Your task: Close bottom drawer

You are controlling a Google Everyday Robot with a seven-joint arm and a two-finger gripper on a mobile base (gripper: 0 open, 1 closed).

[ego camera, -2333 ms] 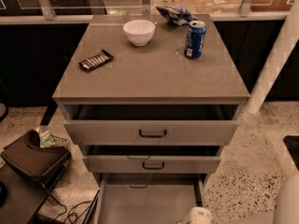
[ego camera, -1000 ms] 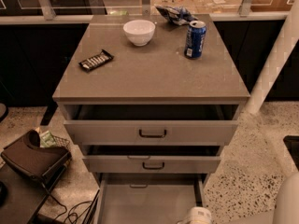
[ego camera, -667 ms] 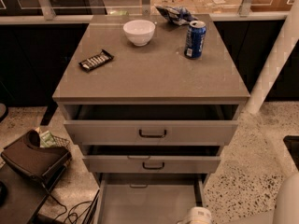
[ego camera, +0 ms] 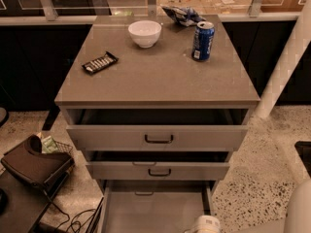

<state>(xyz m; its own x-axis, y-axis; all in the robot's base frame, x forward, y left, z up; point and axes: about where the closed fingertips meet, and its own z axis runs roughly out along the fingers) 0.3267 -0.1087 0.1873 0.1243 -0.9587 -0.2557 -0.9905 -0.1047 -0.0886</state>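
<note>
Mostly cut off by the lower edge, the grey flat-fronted bottom drawer [ego camera: 150,211] stood pulled far out beneath the wide grey top drawer [ego camera: 107,137] and the mid-width grey drawer [ego camera: 116,170], its front out of sight. Only the white rounded top of the claw [ego camera: 204,224] showed, at the bottom edge by that drawer's right wall. It was opening; whether it touched anything could not be told. A white bowl [ego camera: 145,33] and a blue can [ego camera: 202,41] sat on the grey worktop [ego camera: 160,76].

Bottom drawer [ego camera: 148,210] juts far out; pincer [ego camera: 204,224] low by its right wall.
</note>
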